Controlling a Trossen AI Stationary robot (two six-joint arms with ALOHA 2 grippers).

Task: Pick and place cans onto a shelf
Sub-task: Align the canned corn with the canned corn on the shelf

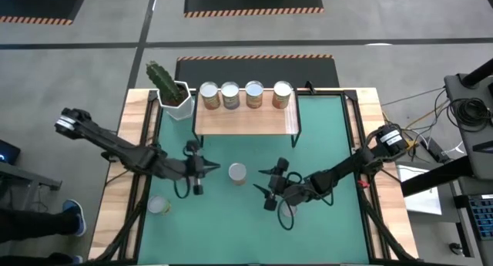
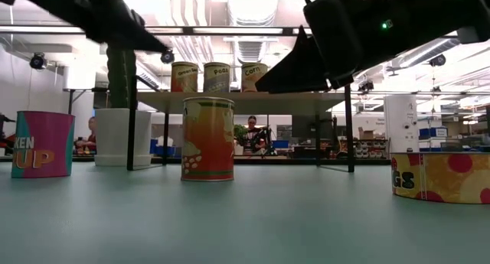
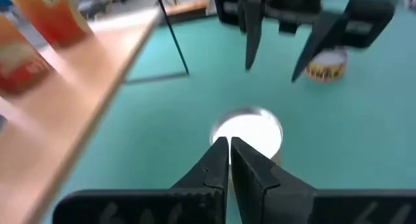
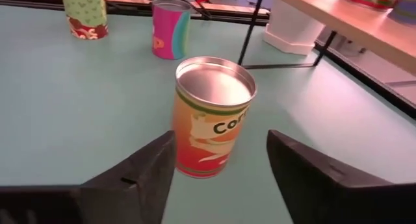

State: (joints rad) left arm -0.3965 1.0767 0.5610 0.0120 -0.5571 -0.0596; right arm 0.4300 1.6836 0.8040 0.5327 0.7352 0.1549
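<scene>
Cans (image 1: 241,95), four, stand on the shelf (image 1: 246,119).

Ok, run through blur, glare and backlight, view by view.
Left wrist view: the light-wood shelf and its red-labelled cans smear with blur; the silver can top glares white. Low view: bright ceiling lights leave the arms as silhouettes. Right wrist view: the orange corn can is sharp.

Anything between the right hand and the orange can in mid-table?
Nothing: the right wrist view shows only bare green mat between the open right hand and the orange can.
</scene>
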